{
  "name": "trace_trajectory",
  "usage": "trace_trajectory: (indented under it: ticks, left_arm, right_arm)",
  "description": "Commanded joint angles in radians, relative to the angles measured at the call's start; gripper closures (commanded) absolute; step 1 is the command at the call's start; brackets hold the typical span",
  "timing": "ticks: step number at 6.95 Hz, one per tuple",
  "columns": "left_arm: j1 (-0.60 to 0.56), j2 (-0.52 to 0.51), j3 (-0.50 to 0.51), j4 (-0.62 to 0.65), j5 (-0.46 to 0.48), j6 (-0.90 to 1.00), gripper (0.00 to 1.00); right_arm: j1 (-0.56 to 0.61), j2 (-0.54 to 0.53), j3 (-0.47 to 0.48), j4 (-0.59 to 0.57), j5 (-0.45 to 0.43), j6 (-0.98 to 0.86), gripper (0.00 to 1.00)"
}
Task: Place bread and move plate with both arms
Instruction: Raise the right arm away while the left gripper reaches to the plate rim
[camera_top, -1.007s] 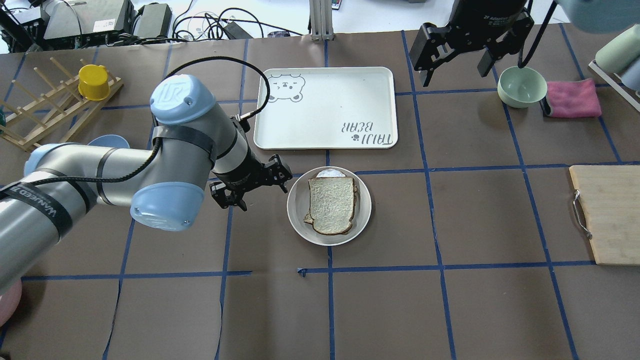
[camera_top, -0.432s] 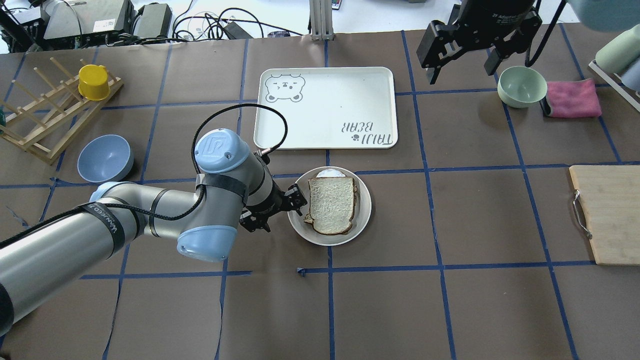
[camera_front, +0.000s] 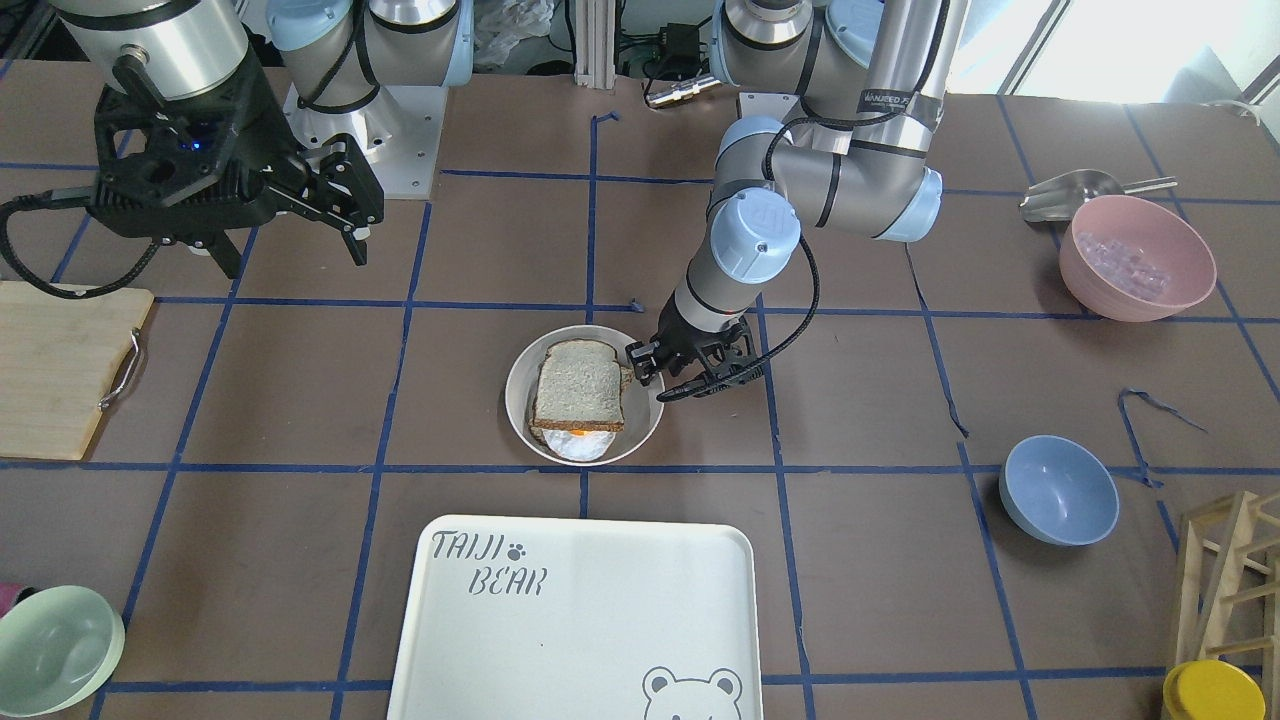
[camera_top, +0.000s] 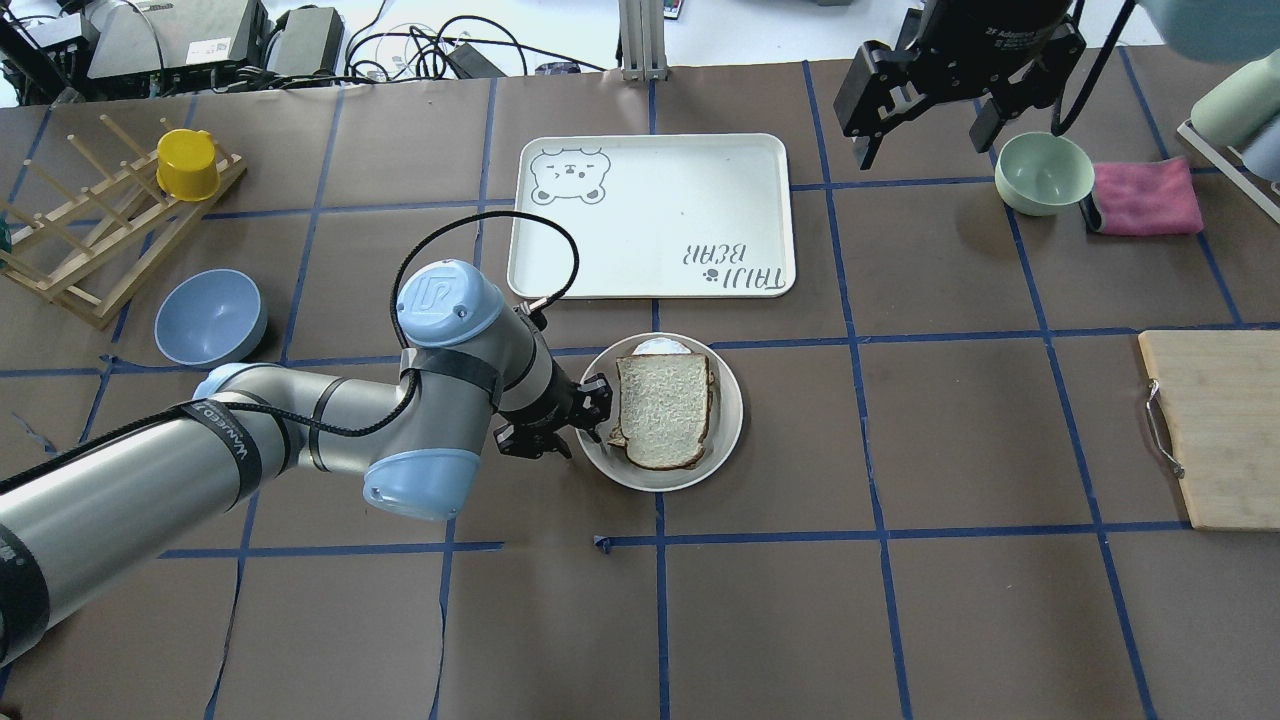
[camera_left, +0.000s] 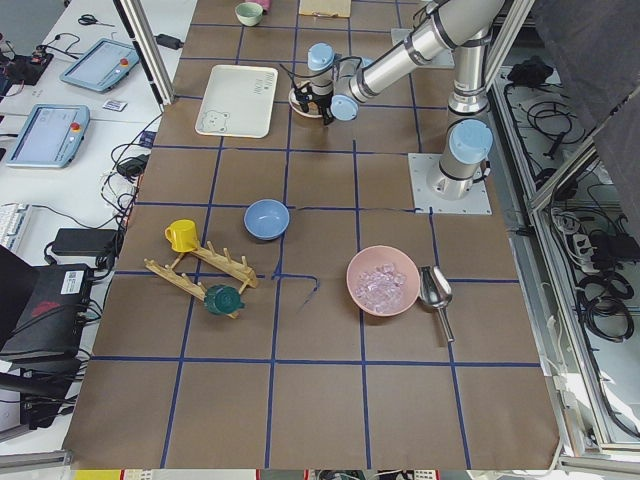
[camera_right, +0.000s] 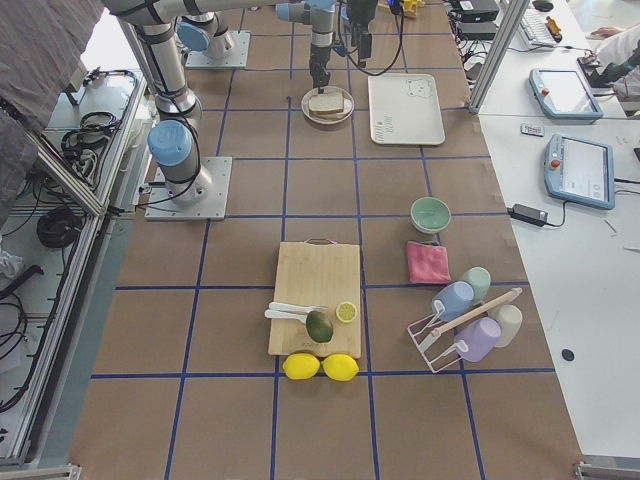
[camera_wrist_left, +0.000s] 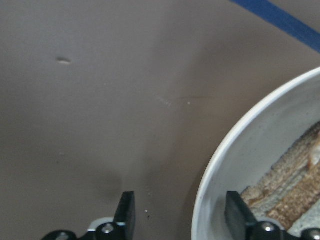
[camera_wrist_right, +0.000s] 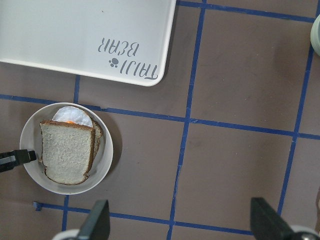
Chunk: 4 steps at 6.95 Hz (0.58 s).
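Left gripper (camera_top: 580, 418) is positioned low at the plate (camera_top: 730, 432), on the rim side nearest the left arm. Jaws are held apart and set astride the rim. Per the left wrist view, one finger (camera_wrist_left: 126, 212) is outside over the table paper and the other finger (camera_wrist_left: 236, 212) is inside over the dish, just beside the bread crust. Nothing is clamped yet.

Right gripper (camera_top: 922, 140) is held high w/ jaws wide apart and empty. It is well apart from the plate and from the pale green bowl (camera_top: 1043, 172).

Bread (camera_top: 665, 410) is laid flat on the plate, on top of a second slice w/ fried egg (camera_top: 655, 347). Egg white is exposed at the edge toward the TAIJI BEAR tray (camera_top: 650, 215).

Step in hand (judged): bread placement is taken as done, and plate pick-up is being set up on the left side.

Next move req'd (judged): left jaws are to be closed on the rim only, w/o the inner finger catching the crust. Right gripper is to be brought down to the opposite rim and closed likewise, so that the plate is carried level by both arms. Uneven lift is to be avoided, as the stack could slide.
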Motion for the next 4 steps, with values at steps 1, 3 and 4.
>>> trace_trajectory:
  ticks: [1, 3, 4]
  left_arm:
    - [0.001, 0.003, 0.004, 0.002, -0.001, 0.018, 1.0]
    - [0.011, 0.038, 0.001, 0.06, 0.0, 0.059, 1.0]
    - [0.024, 0.063, 0.003, 0.063, -0.003, 0.058, 1.0]
  right_arm:
    - [0.0, 0.002, 0.0, -0.011, 0.0, -0.015, 0.0]
    - [0.0, 0.002, 0.0, -0.009, 0.002, -0.013, 0.0]
    - [0.0, 0.004, 0.0, -0.012, 0.002, -0.016, 0.0]
